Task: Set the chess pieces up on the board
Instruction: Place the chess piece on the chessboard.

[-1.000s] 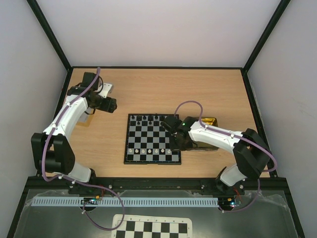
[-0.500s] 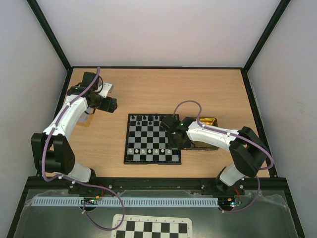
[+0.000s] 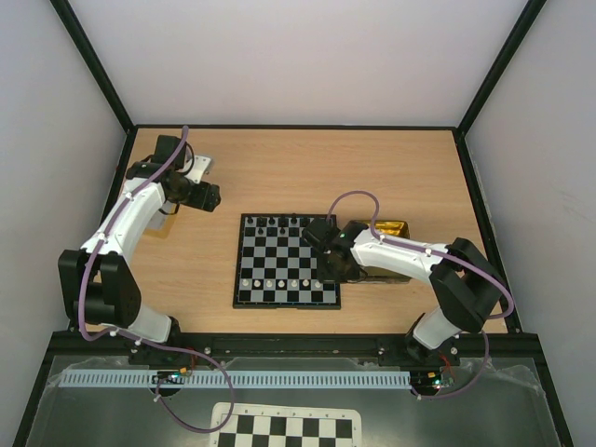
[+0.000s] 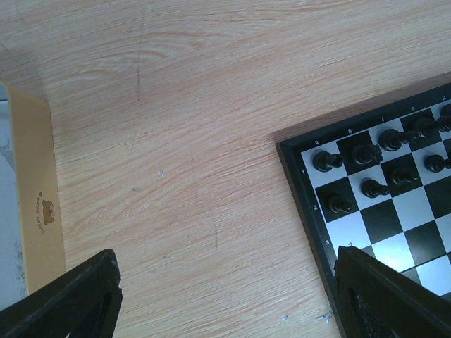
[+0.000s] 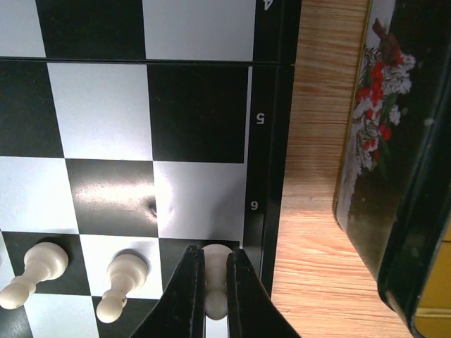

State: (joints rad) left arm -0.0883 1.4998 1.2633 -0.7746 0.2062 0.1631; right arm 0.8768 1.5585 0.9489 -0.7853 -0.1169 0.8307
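Right hand [image 5: 212,252] is pinching a cream pawn [image 5: 215,285], upright, at the right end of the near pawn row of the board [image 3: 279,259], just right of two more cream pawns [image 5: 120,282] standing there; cannot tell if its base touches the square. Left hand [image 4: 225,267] hangs spread wide over bare desk [image 4: 176,141], left of the board's far-left corner, where black chessmen [image 4: 366,155] stand. A dark berry-painted tin [image 5: 380,176] sits just right of the board.
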